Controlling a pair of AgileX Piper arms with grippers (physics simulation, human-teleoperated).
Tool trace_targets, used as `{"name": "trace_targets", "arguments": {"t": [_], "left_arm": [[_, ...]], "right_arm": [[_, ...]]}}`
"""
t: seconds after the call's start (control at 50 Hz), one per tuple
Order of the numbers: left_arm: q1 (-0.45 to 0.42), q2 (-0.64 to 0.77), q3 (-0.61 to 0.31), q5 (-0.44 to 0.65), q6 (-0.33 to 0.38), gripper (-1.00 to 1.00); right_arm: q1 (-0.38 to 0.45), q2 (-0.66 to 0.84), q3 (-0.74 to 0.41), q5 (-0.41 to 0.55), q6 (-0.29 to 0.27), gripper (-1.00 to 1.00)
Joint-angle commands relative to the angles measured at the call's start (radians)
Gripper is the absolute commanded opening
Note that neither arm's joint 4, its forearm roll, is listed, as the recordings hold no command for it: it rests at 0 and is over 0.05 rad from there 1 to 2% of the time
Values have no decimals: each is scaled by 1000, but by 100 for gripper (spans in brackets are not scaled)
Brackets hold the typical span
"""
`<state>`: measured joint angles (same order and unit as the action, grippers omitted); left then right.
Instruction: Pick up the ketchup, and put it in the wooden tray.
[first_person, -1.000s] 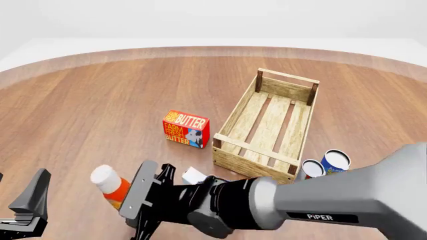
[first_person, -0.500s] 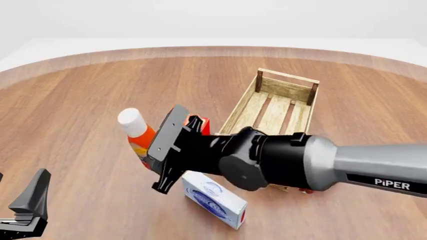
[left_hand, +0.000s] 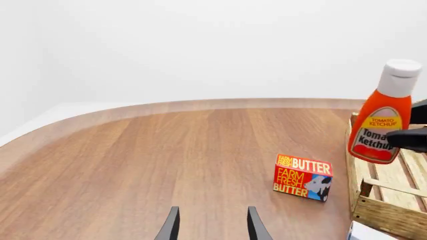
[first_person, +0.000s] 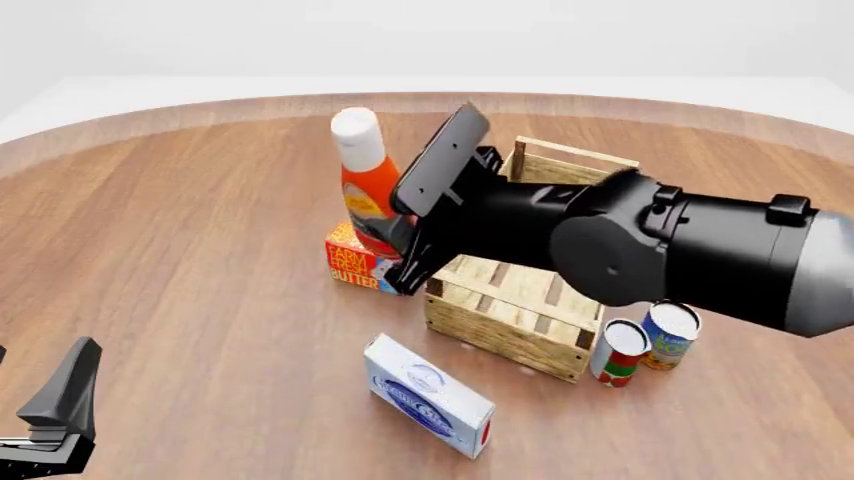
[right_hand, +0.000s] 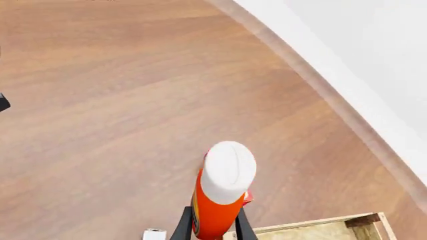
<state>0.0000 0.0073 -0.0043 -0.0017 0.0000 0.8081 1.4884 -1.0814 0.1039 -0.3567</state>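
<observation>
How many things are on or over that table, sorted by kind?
Bottles: 1, the ketchup, held in the right hand
Boxes: 2, butter and a white box
Cans: 2
Crates: 1, the tray
Total: 6

Your right arm (first_person: 641, 250) hides the middle of the wooden tray (first_person: 514, 318) and covers part of the butter box (first_person: 355, 262) behind the ketchup (first_person: 367, 185); the left gripper (first_person: 54, 415) is cut off by the front view's lower edge
</observation>
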Motion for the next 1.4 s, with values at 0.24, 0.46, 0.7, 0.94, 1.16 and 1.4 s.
{"name": "trace_targets", "arguments": {"t": [0.24,0.46,0.7,0.94,1.16,1.4], "left_arm": [[0,0,0,0,0,100],[0,0,0,0,0,100],[0,0,0,0,0,100],[0,0,0,0,0,100],[0,0,0,0,0,100],[0,0,0,0,0,100]], "right_arm": [[-258,-141,42,53,12,-100],[-358,-143,97,1,23,-100],[-429,-74,139,-110,55,-100],[-478,-13,222,-292,82,-100],[-485,87,241,-388,104,-100],[-502,170,256,-464,125,-100]]}}
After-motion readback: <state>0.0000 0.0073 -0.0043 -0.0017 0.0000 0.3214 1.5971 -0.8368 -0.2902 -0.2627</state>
